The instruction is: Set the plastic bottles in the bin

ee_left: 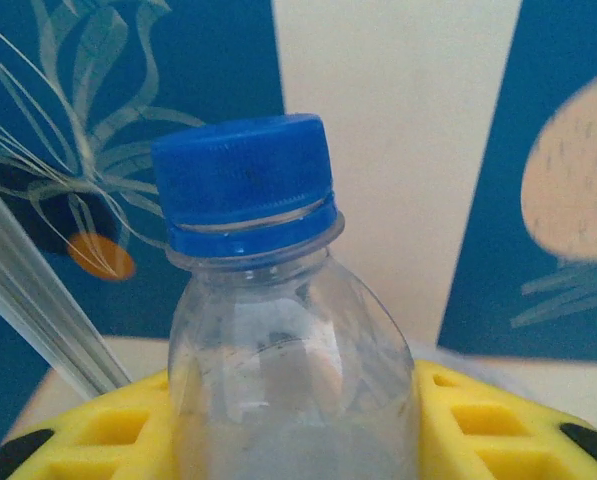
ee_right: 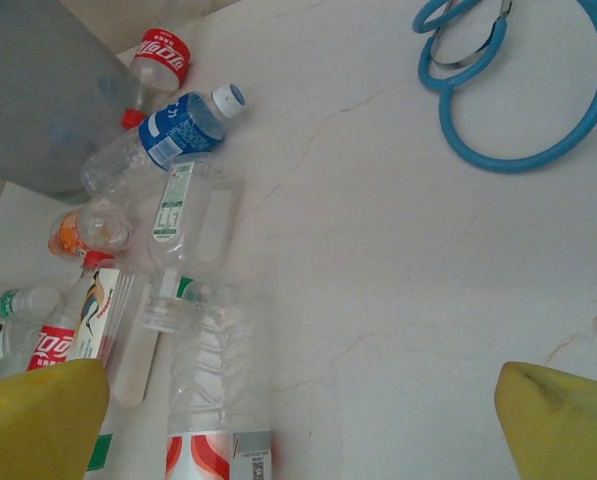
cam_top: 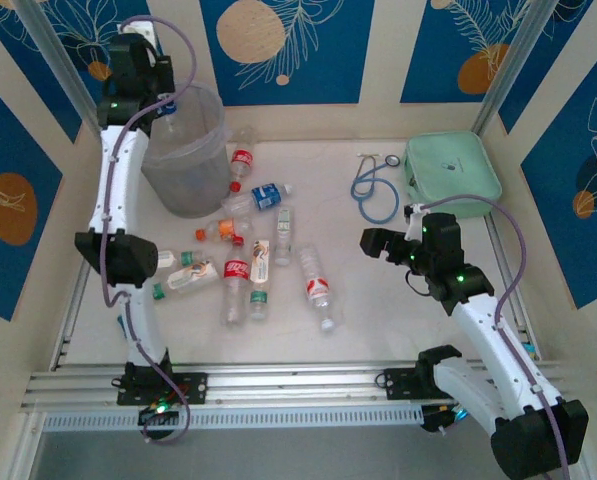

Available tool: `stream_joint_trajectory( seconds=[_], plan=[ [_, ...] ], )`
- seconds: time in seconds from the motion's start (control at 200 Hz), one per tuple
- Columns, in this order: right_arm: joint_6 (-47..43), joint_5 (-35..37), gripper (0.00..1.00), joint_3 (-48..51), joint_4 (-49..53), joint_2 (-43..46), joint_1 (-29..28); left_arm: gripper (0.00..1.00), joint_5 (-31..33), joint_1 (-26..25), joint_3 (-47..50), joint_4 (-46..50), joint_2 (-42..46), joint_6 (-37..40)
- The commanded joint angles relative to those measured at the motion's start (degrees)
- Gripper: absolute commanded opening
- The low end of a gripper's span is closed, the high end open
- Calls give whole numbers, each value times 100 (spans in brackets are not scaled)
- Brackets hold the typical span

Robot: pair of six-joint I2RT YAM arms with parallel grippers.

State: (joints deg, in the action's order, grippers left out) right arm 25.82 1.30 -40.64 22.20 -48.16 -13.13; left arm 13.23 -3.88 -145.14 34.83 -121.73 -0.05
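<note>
Blue-capped bottle (ee_left: 268, 300) sits clamped in the left gripper (ee_left: 293, 425), seemingly above the bin (cam_top: 183, 165); right gripper (ee_right: 298, 420) gapes empty.

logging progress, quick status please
Left gripper shut on blue-capped bottle, at rim of bin. Right gripper open, above the table. Other bottles lie loose beside the bin. Stethoscope well clear of bin.

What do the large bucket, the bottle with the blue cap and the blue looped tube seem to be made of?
Bin: translucent grey-white plastic, dull; light shows through its wall. Bottle: thin clear glossy plastic; the backdrop shows through. Tube: probably rubber or soft plastic, smooth, curving in loops.
</note>
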Motion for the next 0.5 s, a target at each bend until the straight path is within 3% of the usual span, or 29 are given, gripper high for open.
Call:
stream_joint_trajectory(
  seconds=[0.0, 0.245, 0.4, 0.495],
  plan=[
    [-255, -42, 99, -253, 281, 97, -84, 0, -324, 28, -223, 792, -274, 278],
    [-407, 32, 100, -540, 611, 43, -242, 0, -660, 28, -179, 1452, -872, 371],
    [-544, -128, 100, -814, 780, -222, -321, 0, -1349, 28, -74, 1675, -1115, 348],
    [-572, -174, 100, -918, 838, -375, -398, 0, -1405, 36, -78, 1911, -1287, 339]
  ],
)
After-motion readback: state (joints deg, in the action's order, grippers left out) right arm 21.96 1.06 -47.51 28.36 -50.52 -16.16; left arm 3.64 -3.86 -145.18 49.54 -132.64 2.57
